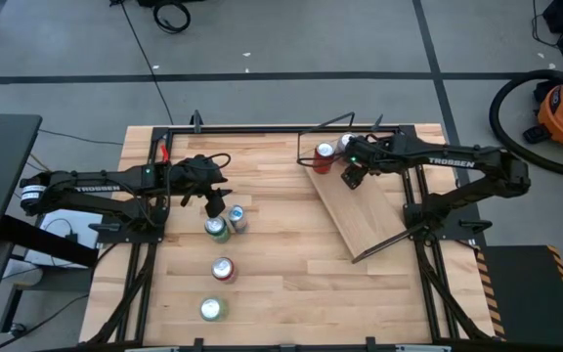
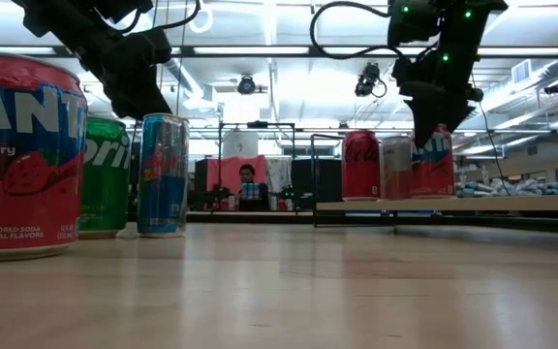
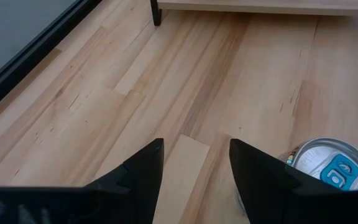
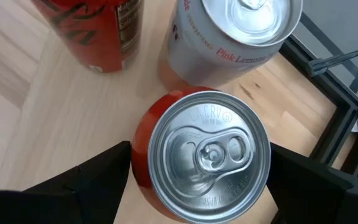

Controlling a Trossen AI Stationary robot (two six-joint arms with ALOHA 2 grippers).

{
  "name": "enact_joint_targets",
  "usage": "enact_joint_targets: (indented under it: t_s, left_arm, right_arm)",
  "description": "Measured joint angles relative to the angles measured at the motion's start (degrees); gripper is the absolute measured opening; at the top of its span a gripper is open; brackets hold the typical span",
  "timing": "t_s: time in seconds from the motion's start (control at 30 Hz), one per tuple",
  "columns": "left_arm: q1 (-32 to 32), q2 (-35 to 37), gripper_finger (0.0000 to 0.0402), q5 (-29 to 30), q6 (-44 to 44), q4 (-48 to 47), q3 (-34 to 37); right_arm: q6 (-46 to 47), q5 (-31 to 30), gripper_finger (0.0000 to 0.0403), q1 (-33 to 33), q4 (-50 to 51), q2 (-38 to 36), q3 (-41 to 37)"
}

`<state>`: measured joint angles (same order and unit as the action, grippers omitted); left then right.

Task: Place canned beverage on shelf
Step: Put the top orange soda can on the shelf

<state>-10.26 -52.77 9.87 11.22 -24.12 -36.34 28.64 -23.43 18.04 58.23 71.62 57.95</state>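
Observation:
A red can [image 4: 207, 155] with a silver top stands upright on the shelf [image 1: 369, 215], a light-wood board with black rods at the table's far right. My right gripper [image 4: 201, 171] is over the red can and shut on it. Beside it on the shelf stand a silver can [image 4: 235, 37] and another red can [image 4: 98, 31]. Left of the table's middle, my left gripper [image 3: 194, 162] hangs open above the bare tabletop with nothing between its fingers. A blue-topped can [image 3: 331, 168] stands just beside it. My right gripper has the red can's upper wall, just under the top rim [image 4: 139, 155], between its two fingers, one on each opposite side. The fingers slant down from above. The can stands upright with its bottom on the shelf board [image 2: 434, 197].
Several loose cans stand on the tabletop near my left gripper: a green one [image 1: 216, 229], a blue one [image 1: 237, 217], a red one [image 1: 223, 269] and one more [image 1: 211, 310] toward the near edge. Black frame rods [image 1: 262, 127] run along the table's far edge.

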Motion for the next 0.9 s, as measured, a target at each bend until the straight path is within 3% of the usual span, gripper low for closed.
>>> enact_joint_targets:
  t_s: [0.9]
  left_arm:
    - [0.0,0.0,0.0194,0.0,0.3,0.0,0.0]
  right_arm:
    - [-3.0,-0.3,0.0353,0.6,-0.6,-0.4,0.0]
